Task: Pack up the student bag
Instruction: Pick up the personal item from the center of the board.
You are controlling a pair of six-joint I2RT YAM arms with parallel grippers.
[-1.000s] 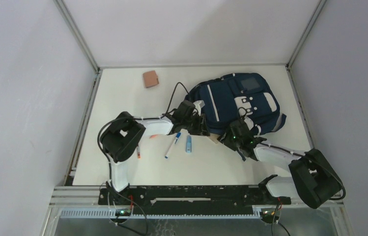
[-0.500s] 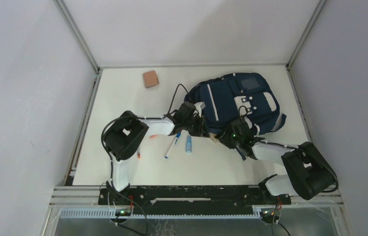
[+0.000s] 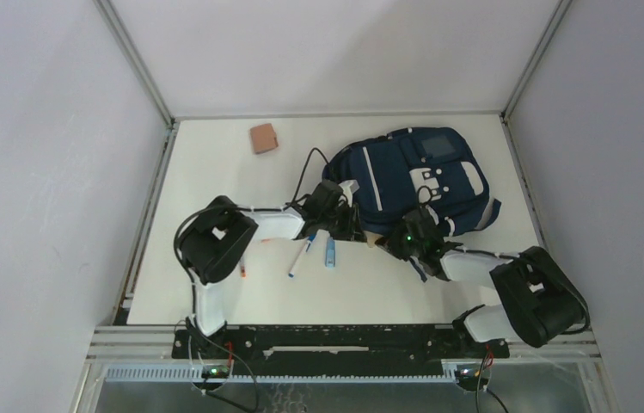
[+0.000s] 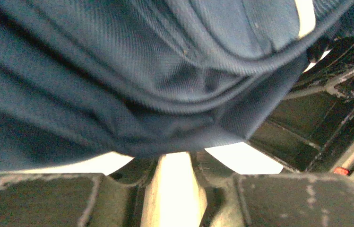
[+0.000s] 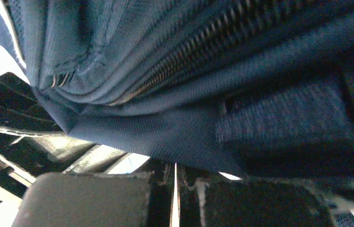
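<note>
The student bag (image 3: 413,176), navy with white patches, lies flat at the back right of the table. Both grippers meet its near left edge. My left gripper (image 3: 348,225) sits at the bag's left corner. In the left wrist view a fold of blue fabric (image 4: 118,71) drops onto the fingertips of the left gripper (image 4: 177,156), whose jaws are drawn in to a narrow gap. My right gripper (image 3: 404,237) is at the lower edge. In the right wrist view the bag's hem (image 5: 189,137) runs into the right gripper (image 5: 175,165), which is shut to a sliver.
A blue and white marker (image 3: 301,256) and a blue pen (image 3: 330,251) lie just left of the bag, under the left arm. A small red item (image 3: 241,269) lies near the left elbow. A brown block (image 3: 263,138) sits at the back. A tan object (image 3: 375,243) peeks out at the bag's edge.
The right gripper moved a little left to the bag's edge and snapped shut. The left gripper's jaws narrowed on the fabric. The bag stayed put.
</note>
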